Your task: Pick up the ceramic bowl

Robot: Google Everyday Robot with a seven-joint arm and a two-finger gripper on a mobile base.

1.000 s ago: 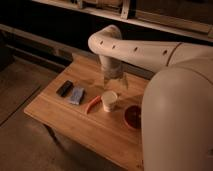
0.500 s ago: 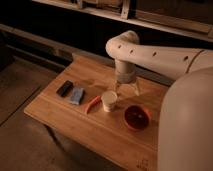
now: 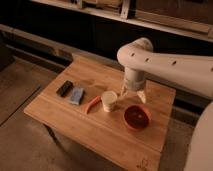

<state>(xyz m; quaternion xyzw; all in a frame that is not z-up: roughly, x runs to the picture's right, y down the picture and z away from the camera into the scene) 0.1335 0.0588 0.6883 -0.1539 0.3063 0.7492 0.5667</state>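
Gripper (image 3: 132, 96) hangs fingers-down over the table (image 3: 65, 125), fingers spread, nothing between them. It sits just behind the ceramic bowl (image 3: 136, 116) and just right of the cup (image 3: 109, 100), not over the bowl yet. Bowl rests toward the table's right front, near the cup but apart from it. Left of the cup: a curved orange thing (image 3: 92, 104), then a blue block (image 3: 76, 95) and a black block (image 3: 64, 88).

Risks, my read: bowl is shallow and wide, so a rim pinch needs one finger inside. Bad line-up tips or skids it. A descent drifting left knocks the cup.

Unclear: whether the dark bowl is empty. Arm is cut off at the right edge.
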